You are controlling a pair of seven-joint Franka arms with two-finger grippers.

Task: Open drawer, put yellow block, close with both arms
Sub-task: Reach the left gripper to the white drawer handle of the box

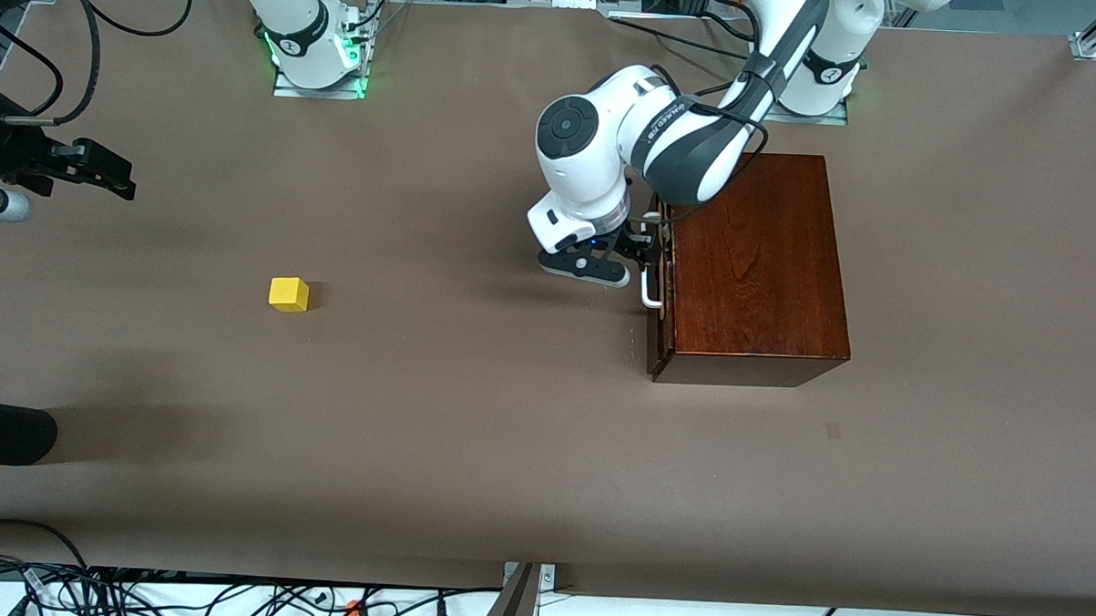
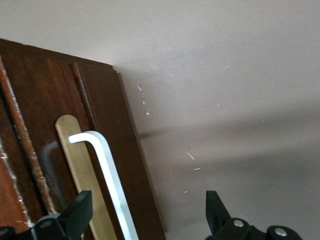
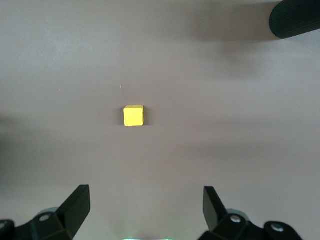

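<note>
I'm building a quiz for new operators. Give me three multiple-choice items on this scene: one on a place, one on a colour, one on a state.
1. Where is the left gripper?
A. over the yellow block
B. at the drawer's handle
C. on top of the wooden box

2. What colour is the handle?
A. white
B. black
C. yellow

3. How is the drawer?
A. pulled fully out
B. lifted off the table
C. shut or nearly shut

Key:
1 B, its open jaws straddle the handle in the left wrist view.
2 A, the bar is white against the dark wood front.
3 C, the front sits against the wooden box; the yellow block lies on the table, below the open right gripper.
</note>
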